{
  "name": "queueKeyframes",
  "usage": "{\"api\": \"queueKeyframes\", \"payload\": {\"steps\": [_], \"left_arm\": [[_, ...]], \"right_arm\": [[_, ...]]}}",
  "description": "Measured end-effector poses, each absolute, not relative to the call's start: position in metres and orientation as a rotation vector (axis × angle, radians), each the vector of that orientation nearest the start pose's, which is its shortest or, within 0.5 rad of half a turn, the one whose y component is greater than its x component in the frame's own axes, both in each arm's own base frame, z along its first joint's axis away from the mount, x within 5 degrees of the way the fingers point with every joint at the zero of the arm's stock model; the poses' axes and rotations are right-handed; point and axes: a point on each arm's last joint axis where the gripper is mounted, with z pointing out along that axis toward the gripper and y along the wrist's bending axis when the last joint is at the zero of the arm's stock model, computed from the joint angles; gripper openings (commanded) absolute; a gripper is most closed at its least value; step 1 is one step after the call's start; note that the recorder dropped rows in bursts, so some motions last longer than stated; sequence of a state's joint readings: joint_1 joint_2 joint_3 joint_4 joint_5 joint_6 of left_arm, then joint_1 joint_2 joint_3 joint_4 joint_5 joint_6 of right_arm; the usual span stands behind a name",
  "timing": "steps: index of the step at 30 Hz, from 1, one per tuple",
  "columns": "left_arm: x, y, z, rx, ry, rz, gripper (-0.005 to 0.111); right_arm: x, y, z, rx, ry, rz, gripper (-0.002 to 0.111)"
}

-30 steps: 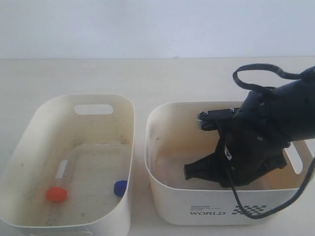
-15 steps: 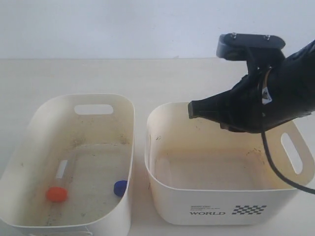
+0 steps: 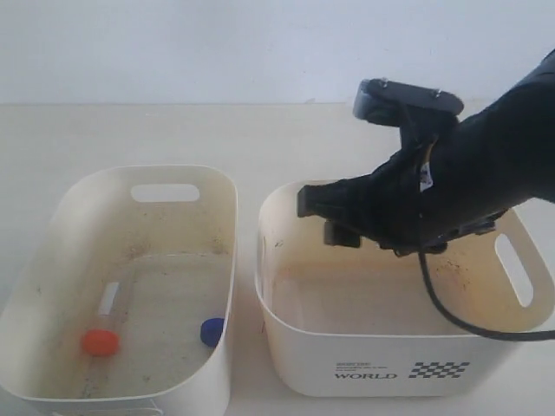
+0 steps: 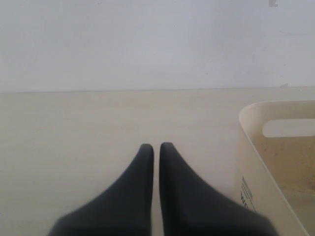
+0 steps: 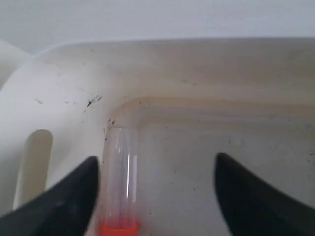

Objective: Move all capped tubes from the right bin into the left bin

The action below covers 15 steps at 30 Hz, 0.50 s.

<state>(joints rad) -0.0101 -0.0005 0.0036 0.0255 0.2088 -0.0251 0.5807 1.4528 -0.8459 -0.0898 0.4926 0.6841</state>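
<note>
Up out of the right bin [image 3: 295, 347] and drifting left — but my right fingers [image 5: 69, 201] have just sprung wide apart. The orange-capped tube [image 5: 120, 177] lies in the left bin [image 3: 95, 178], away from my right fingers. I reckon it drops back — so a re-grasp. My left fingers [image 4: 147, 196] are pressed together, idle over the surface [image 4: 74, 128].
</note>
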Motion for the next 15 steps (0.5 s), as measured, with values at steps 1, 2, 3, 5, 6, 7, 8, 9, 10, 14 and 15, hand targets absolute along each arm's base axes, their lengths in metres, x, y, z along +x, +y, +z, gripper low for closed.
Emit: {"api": "queueKeyframes", "payload": {"steps": [1,2,3,5,6,7,8,9,10,14,15], "left_arm": [[0.056,0.0,0.193,0.005,1.695,-0.003,0.004],[0.056,0.0,0.193,0.005,1.695,-0.003,0.004],[0.056,0.0,0.193,0.005,1.695,-0.003,0.004],[0.056,0.0,0.193,0.005,1.695,-0.003,0.004],[0.056,0.0,0.193,0.005,1.695,-0.003,0.004],[0.056,0.0,0.193,0.005,1.695,-0.003,0.004],[0.056,0.0,0.193,0.005,1.695,-0.003,0.004],[0.056,0.0,0.193,0.005,1.695,-0.003,0.004],[0.056,0.0,0.193,0.005,1.695,-0.003,0.004],[0.056,0.0,0.193,0.005,1.695,-0.003,0.004],[0.056,0.0,0.193,0.005,1.695,-0.003,0.004]], "right_arm": [[0.24,0.154,0.219,0.04,2.646,0.381,0.093],[0.242,0.157,0.212,0.032,2.666,0.382,0.093],[0.243,0.158,0.207,0.027,2.683,0.38,0.093],[0.246,0.162,0.194,0.017,2.724,0.376,0.093],[0.247,0.164,0.183,0.021,2.76,0.369,0.093],[0.248,0.165,0.178,0.021,2.776,0.361,0.093],[0.25,0.167,0.168,0.02,2.804,0.343,0.093],[0.251,0.167,0.163,0.019,2.814,0.338,0.093],[0.252,0.168,0.157,0.019,2.83,0.33,0.093],[0.253,0.172,0.149,0.031,2.841,0.364,0.093],[0.254,0.173,0.146,0.026,2.847,0.363,0.093]]}}
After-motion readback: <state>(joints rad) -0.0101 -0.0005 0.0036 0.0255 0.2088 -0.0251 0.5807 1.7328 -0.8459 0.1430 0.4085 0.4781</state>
